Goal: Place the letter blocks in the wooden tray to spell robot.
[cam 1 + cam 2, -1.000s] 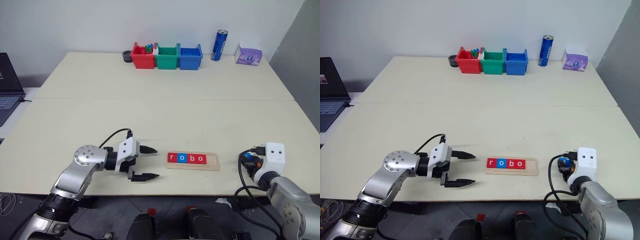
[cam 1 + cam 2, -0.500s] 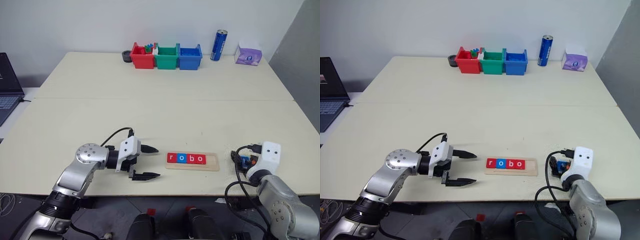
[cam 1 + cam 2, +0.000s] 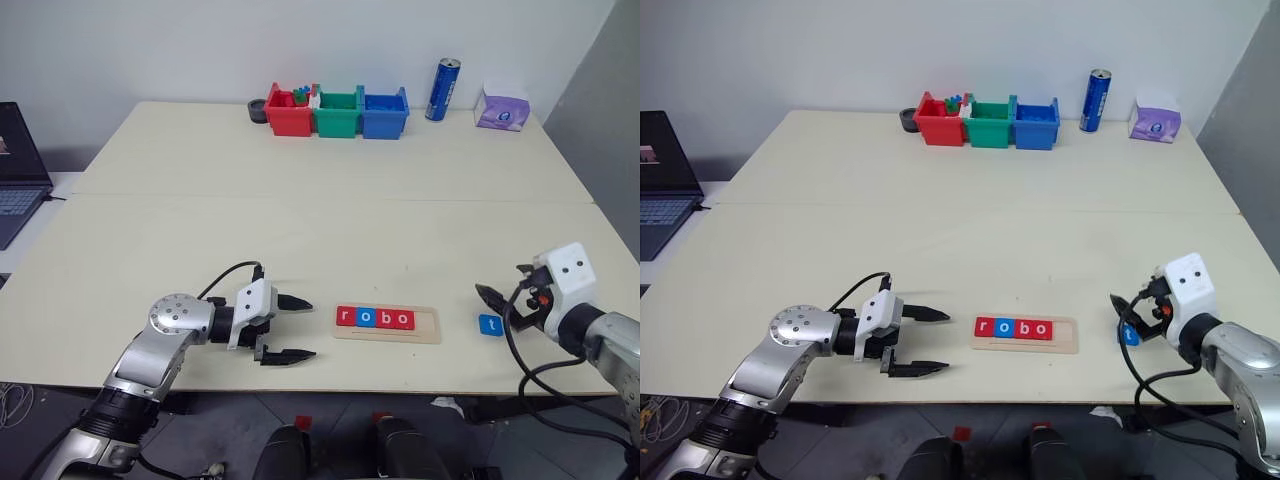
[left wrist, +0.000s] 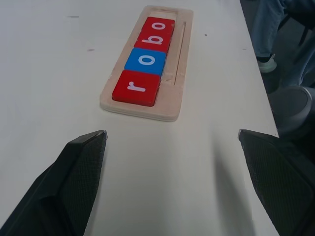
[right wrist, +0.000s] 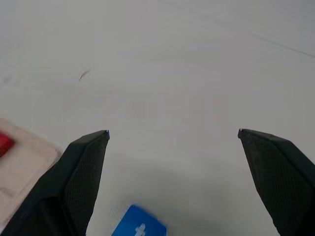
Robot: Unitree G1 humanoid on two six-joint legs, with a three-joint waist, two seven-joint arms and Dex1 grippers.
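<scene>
The wooden tray lies near the table's front edge. It holds a red r, a blue o, a red b and a red o, with its right end bare. A blue t tile lies flat on the table just right of the tray. My right gripper hovers open above this tile, holding nothing. My left gripper stands open and empty left of the tray, pointing at its r end.
At the table's back stand red, green and blue bins, a blue can and a purple tissue pack. A laptop sits off the left side. A person's leg in jeans shows past the front edge.
My right gripper has opened, risen and turned, and the blue t tile it covered now lies free on the table. The left arm has kept still.
</scene>
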